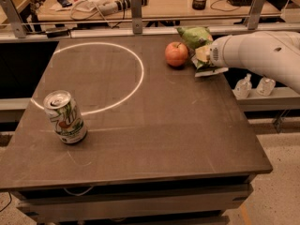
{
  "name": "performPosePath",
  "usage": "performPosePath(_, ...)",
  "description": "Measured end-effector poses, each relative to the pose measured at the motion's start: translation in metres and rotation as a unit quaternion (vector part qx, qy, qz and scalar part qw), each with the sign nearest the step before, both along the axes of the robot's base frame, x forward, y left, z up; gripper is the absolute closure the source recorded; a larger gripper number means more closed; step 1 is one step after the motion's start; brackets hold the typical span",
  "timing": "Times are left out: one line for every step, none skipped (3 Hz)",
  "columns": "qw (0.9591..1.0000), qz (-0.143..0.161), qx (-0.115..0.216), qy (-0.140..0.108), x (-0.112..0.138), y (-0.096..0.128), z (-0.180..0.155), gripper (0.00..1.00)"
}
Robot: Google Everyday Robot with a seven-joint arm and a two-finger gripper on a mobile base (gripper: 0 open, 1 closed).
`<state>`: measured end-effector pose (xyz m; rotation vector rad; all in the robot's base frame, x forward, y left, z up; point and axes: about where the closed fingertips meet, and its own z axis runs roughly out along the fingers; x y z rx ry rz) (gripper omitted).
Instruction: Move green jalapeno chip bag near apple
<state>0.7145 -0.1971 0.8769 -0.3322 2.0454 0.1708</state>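
The green jalapeno chip bag (pixel 195 35) is crinkly green foil, at the far right of the table, just right of the apple. The apple (pixel 176 54) is small, round and red-orange and sits on the dark table (pixel 154 125). My gripper (pixel 204 56) comes in from the right on a white arm (pixel 262 55) and is at the bag's lower right part, which hides behind it. The bag nearly touches the apple.
A green-and-white soda can (pixel 65 117) stands at the front left. A white circle (pixel 140 74) is drawn on the tabletop. A railing (pixel 136 13) and a cluttered desk lie behind the table. Two small bottles (pixel 253 85) stand on a shelf at the right.
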Motion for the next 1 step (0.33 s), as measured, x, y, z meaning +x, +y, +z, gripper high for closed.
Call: performPosePath(1.0000, 0.001, 0.001, 0.000, 0.0002, 0.0021, 0.0000, 0.83)
